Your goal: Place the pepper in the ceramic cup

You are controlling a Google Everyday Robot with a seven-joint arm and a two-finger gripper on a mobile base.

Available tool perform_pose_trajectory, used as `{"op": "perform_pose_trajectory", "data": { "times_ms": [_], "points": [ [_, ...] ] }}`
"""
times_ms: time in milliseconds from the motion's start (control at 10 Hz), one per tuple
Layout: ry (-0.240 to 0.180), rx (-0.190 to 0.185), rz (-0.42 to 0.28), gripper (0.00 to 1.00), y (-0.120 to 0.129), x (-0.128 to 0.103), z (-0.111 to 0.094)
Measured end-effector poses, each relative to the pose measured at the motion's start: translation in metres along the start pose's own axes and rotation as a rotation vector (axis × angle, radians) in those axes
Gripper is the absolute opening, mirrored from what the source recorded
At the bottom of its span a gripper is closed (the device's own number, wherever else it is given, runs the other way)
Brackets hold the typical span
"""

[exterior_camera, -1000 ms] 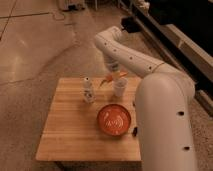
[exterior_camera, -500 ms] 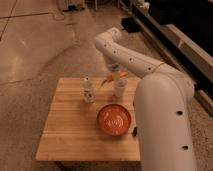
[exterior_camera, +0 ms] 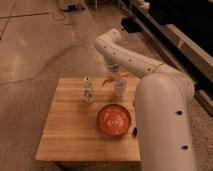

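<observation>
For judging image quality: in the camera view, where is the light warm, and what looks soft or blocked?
Camera view: warm dim light; soft blur on the gripper, slim orange pepper and whitish-grey ceramic cup; the bulky white arm blocks the wooden table's right edge.

The white arm's gripper [exterior_camera: 113, 73] holds an orange pepper above a pale wooden table [exterior_camera: 65, 130] bearing a whitish-grey ceramic cup [exterior_camera: 119, 88], white bottle [exterior_camera: 88, 90] and orange-red plate [exterior_camera: 114, 120].
</observation>
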Motion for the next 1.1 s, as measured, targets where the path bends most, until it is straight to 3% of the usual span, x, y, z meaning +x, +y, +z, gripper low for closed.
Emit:
{"op": "perform_pose_trajectory", "data": {
  "times_ms": [1100],
  "points": [
    [0.075, 0.043, 0.031, 0.01, -0.0028, 0.0051, 0.0085]
  ]
}}
